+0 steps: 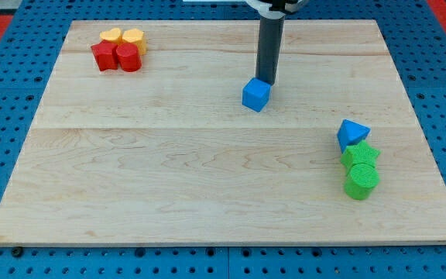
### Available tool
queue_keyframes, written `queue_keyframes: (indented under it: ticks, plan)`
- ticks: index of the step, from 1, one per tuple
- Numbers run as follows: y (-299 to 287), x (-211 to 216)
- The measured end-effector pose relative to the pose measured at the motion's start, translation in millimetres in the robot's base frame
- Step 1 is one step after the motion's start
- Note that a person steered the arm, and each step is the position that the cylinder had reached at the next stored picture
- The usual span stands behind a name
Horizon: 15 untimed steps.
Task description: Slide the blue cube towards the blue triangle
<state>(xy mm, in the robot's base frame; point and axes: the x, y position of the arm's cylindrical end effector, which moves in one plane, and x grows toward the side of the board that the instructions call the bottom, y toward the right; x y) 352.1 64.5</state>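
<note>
The blue cube sits on the wooden board a little above the middle. My tip stands right behind the cube, touching or nearly touching its upper right edge. The blue triangle lies at the view's right, well to the lower right of the cube.
A green star-shaped block and a green cylinder sit just below the blue triangle. At the top left is a cluster: a yellow heart-shaped block, a yellow hexagonal block, a red star-shaped block and a red cylinder. The wooden board lies on a blue pegboard.
</note>
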Motion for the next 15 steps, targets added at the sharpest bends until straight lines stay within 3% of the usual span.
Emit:
queue_keyframes:
  ticks: [2, 4, 6, 8, 10, 12, 15]
  plan:
    - [-76.6, -7.5]
    - [-38.1, 27.9]
    - [25.2, 27.9]
    - [42.6, 1.6]
    - [82.1, 16.0]
    - [38.9, 13.5]
    - [68.5, 41.3]
